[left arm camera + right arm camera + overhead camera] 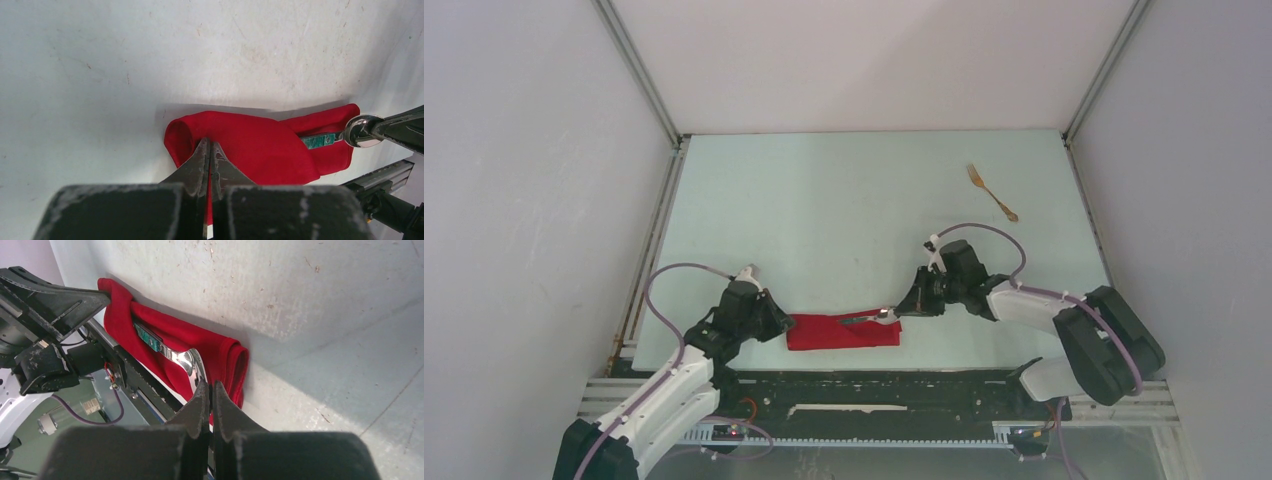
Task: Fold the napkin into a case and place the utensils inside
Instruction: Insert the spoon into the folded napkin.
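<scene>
Case (824, 338): narrow red strip lying flat at the near edge of the desk (854, 200), long side parallel to the black rail (874, 385) just in front of it. Little room between strip and rail; broad bare desk on the far side.

Left gripper (781, 325): at the strip's left end, fingers closed together, a sliver of red cloth pinched between them. In the left wrist view the cloth bulges into a rounded fold just beyond the fingertips.

Right gripper (904, 308): at the strip's right end, fingers closed on the tip of the spoon's bowl.

Spoon (864, 319): teal handle tucked between the layers at the case's right opening, silver bowl outside, pointing right. How deep the handle goes is hidden by cloth.

Fork (992, 192): on the desk far right, well apart from the case and both arms, near the right wall, lying at a diagonal.
</scene>
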